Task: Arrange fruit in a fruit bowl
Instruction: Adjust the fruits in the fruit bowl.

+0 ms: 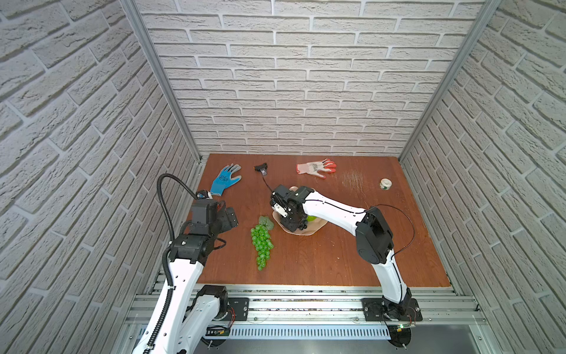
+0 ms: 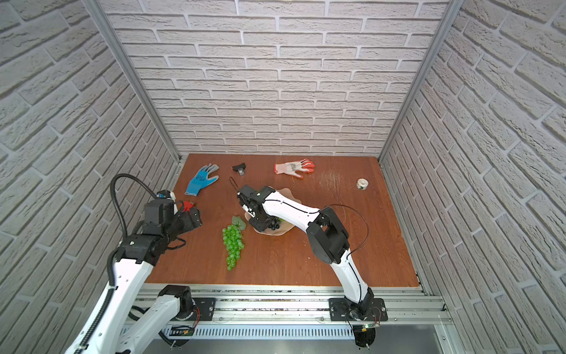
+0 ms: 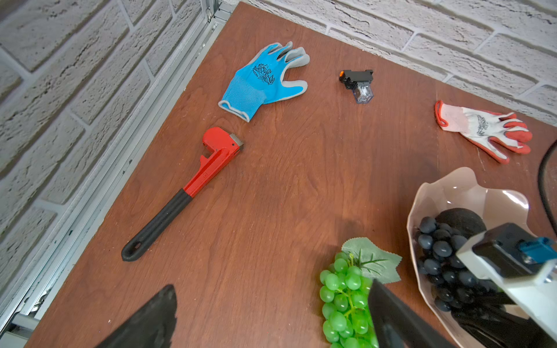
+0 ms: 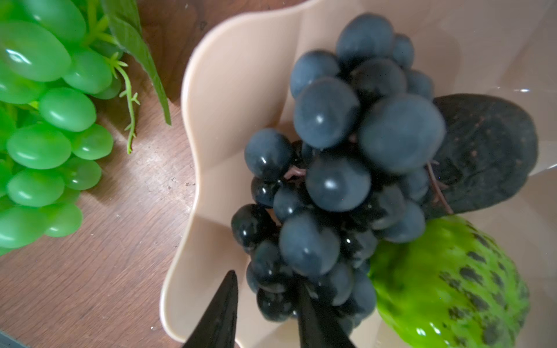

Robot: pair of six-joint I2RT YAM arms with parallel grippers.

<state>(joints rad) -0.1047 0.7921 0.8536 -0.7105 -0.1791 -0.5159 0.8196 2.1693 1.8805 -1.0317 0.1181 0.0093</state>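
Clamped narrowly in right pincer (image 4: pixel 265 275): dark grape bunch (image 4: pixel 331 144), inside fruit bowl (image 4: pixel 235 90), avocado (image 4: pixel 488 150) and bright green fruit (image 4: pixel 452 286) just beyond. Left pincer (image 3: pixel 271 283) spread wide; green grape bunch (image 3: pixel 343 289) on counter (image 3: pixel 271 180) beside one finger (image 3: pixel 391 316).

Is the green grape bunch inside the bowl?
Out: the green grape bunch lies on the table, beside the bowl.

A robot test cell: brick-papered walls (image 1: pixel 306 76), aluminium rails (image 1: pixel 306 303).

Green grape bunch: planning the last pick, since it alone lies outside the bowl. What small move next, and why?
Probably lower the open left gripper onto the green grape bunch: it lies ungripped on the table nearby, beside the fruit bowl.
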